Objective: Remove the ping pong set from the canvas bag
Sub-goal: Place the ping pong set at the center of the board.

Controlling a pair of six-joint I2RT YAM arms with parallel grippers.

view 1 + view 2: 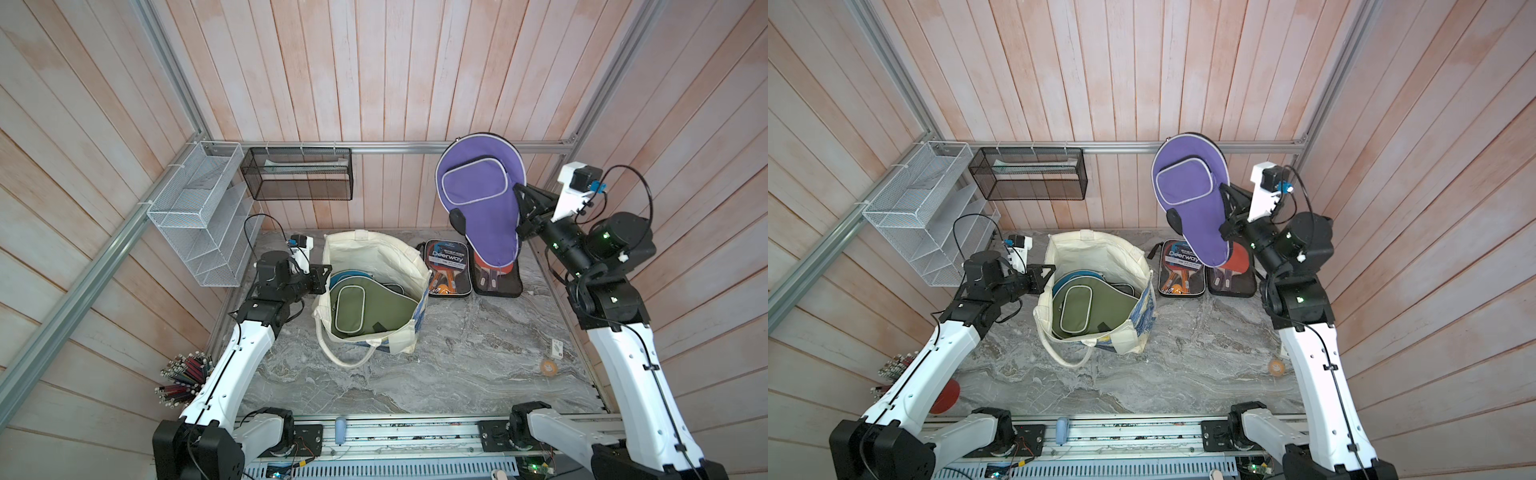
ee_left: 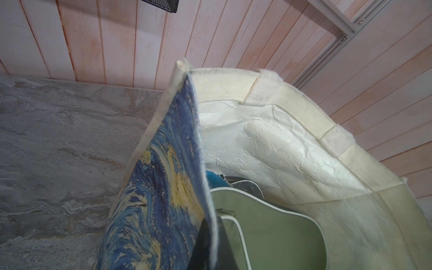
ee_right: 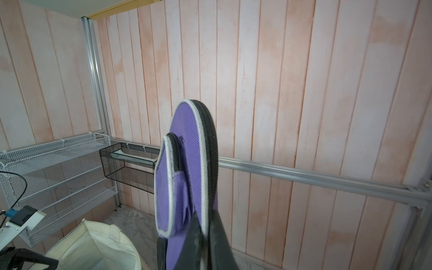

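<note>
Right claw (image 3: 205, 225), nearest its wrist lens, is clamped on the right rim of the purple case (image 1: 486, 224).

- Purple case: out of the bag (image 1: 374, 257) and raised high at far right. It hangs handle end down, over the red paddles (image 1: 496, 276).
- Bag: stands mid-table, left of the case, mouth open. A green case (image 1: 365, 307) lies on top inside, and a blue case (image 1: 353, 273) shows under it.
- Left claw (image 1: 323, 277): closed on the bag's left rim. The wrist view shows the printed cloth pinched between its fingers.
- Deerway set (image 1: 448, 268): flat on the table (image 1: 457, 353), between the bag and the red paddles.

Step in hand, judged: setting the purple case down.

- Bring it nearer, over bare table, so it does not land on the red paddles or the Deerway set.
- An edge grip lets the case swing, so lower slowly and tip it flat.
- Release only once it rests on the table.
- Leave the left pinch on the rim so the mouth stays open for the green case.
</note>
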